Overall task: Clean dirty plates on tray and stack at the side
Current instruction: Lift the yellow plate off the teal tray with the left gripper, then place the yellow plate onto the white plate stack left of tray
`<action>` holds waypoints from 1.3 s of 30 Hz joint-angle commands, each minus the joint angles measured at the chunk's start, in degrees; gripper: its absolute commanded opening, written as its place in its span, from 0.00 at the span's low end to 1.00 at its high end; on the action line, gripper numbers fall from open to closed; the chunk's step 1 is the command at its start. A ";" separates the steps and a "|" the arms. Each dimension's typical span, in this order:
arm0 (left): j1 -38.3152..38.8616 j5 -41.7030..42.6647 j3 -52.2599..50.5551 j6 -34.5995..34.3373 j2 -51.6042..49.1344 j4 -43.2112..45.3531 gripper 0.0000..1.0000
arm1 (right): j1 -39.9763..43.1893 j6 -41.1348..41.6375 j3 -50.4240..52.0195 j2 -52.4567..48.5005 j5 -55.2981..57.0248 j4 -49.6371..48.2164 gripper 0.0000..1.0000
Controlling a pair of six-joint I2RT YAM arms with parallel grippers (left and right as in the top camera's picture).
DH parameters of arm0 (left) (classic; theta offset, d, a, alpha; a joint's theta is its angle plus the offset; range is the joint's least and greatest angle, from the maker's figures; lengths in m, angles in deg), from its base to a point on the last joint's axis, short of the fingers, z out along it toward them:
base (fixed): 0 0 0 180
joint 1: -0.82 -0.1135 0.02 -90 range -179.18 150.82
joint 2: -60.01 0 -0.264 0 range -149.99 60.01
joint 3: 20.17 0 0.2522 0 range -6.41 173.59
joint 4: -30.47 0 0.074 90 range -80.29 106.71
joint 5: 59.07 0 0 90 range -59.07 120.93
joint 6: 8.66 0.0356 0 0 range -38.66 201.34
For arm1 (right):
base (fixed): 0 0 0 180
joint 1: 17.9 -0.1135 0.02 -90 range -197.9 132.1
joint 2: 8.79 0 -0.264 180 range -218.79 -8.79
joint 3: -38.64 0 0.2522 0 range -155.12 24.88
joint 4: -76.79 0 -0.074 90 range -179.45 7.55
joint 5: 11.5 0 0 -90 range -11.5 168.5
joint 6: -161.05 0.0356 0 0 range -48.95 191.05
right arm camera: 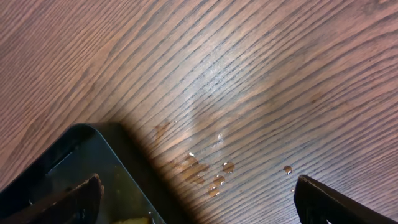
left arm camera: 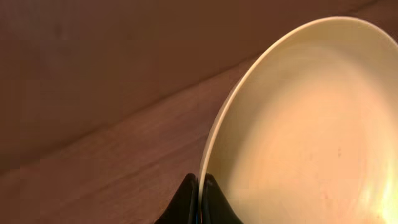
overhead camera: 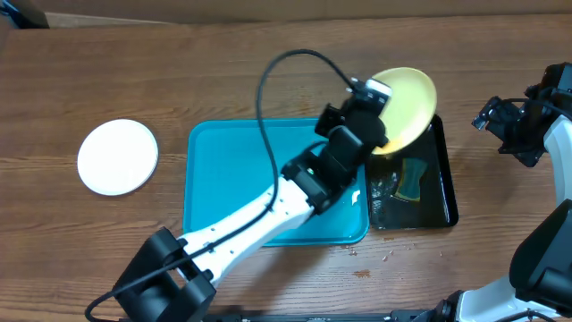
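left jaws clamped rim of yellow plate point(overhead camera: 409, 100), which hung tilted over black tray point(overhead camera: 444, 204), off blue tray point(overhead camera: 223, 179). right jaws were open, empty, over counter point(right arm camera: 249, 62). imo: firm pinch & steady tilt needed so drips hit black tray.

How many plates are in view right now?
2. A white plate lies on the table left of the cyan tray; a pale yellow plate is held tilted in the left claw over the far end of the black tray. The left arm may hide another.
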State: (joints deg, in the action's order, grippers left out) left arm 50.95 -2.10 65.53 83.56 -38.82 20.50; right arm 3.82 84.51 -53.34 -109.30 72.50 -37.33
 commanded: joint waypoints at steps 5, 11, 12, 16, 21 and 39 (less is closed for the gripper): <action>3.43 -11.39 1.36 17.99 -4.11 7.23 0.04 | 0.00 0.24 -0.92 0.20 -0.11 -0.24 1.00; 5.44 -18.01 1.36 33.38 -8.11 22.38 0.04 | 0.00 0.24 -0.92 0.20 -0.11 -0.22 1.00; 5.42 -18.67 1.36 34.91 -8.55 24.20 0.04 | 0.00 0.24 -0.92 0.20 -0.11 -0.24 1.00; 5.29 -20.48 1.36 36.33 -8.76 26.58 0.04 | 0.00 0.24 -0.92 0.20 -0.11 -0.24 1.00; 5.18 -21.11 1.36 29.00 -8.76 24.68 0.04 | 0.00 0.24 -0.92 0.20 -0.11 -0.24 1.00; -10.32 28.41 13.07 -19.91 -5.05 -17.59 0.04 | 0.00 0.24 -0.92 0.20 -0.11 -0.24 1.00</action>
State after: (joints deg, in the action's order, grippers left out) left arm 46.12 8.21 73.27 74.75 -46.93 5.42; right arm 3.82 84.55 -53.34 -109.30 72.48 -37.35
